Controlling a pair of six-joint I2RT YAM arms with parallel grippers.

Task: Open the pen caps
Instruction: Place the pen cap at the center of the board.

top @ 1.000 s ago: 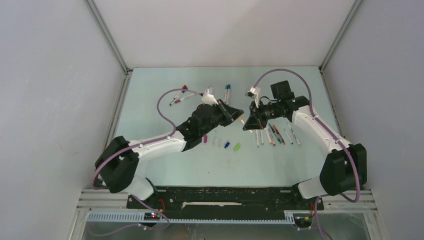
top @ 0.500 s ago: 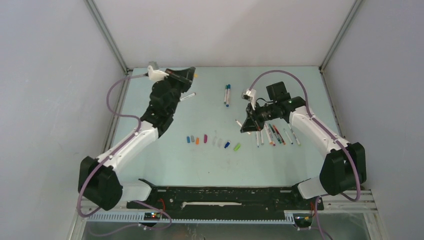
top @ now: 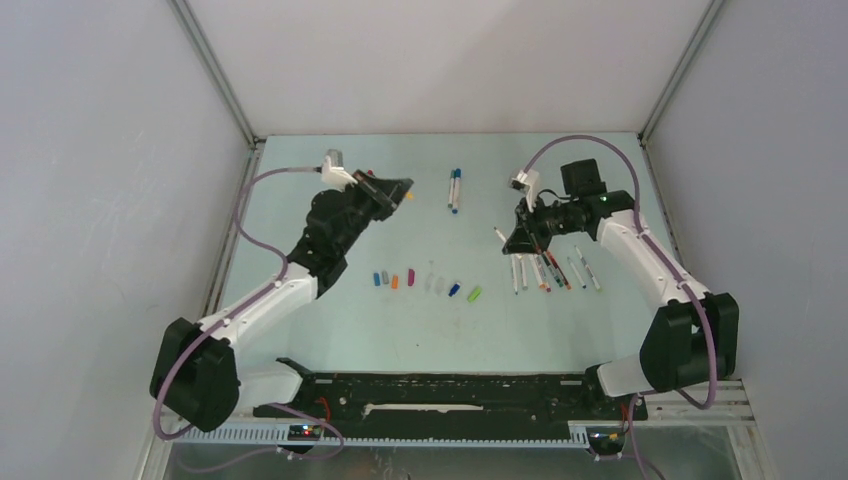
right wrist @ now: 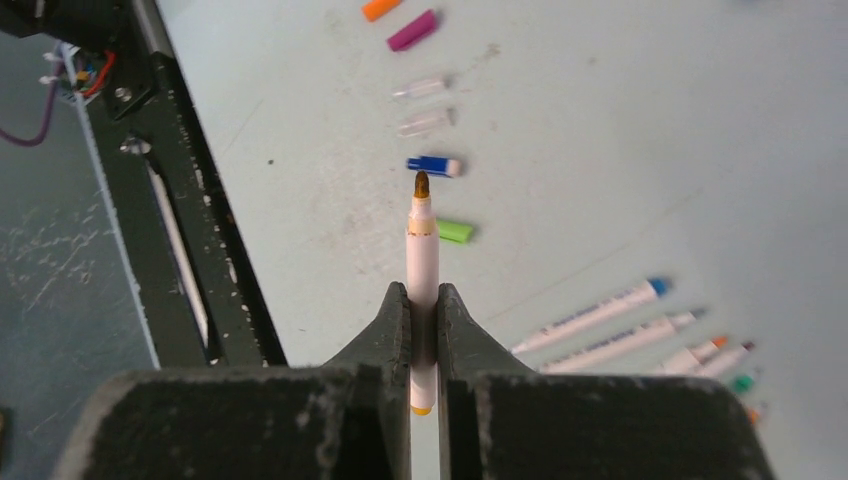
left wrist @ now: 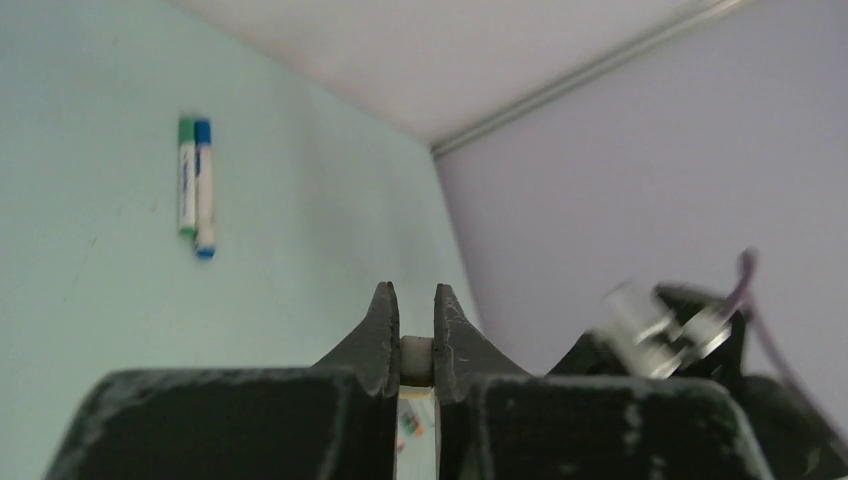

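Observation:
My left gripper (top: 403, 190) (left wrist: 410, 292) is raised over the table's far left, shut on a small pale pen cap (left wrist: 417, 358) that looks yellowish from above. My right gripper (top: 516, 240) (right wrist: 423, 298) is shut on the white barrel of a pen (right wrist: 422, 250), whose bare brownish tip (right wrist: 421, 184) points away from it. Its orange end plug sticks out behind the jaws. Loose pen caps lie in a row mid-table: blue (top: 377, 279), orange (top: 394, 282), magenta (top: 411, 276), blue (top: 454, 290) and green (top: 474, 294). Two pens (top: 455, 190) with green and blue caps lie at the back.
A row of several uncapped pens (top: 555, 270) lies under and just in front of my right gripper. Two clear caps (right wrist: 425, 105) lie between the magenta and blue ones. The black base rail (top: 450, 392) runs along the near edge. White walls close in the table.
The two grippers met at mid-table a second ago and have pulled apart. My left arm swung to the far left, then slightly right. My right gripper carried the pen back and right.

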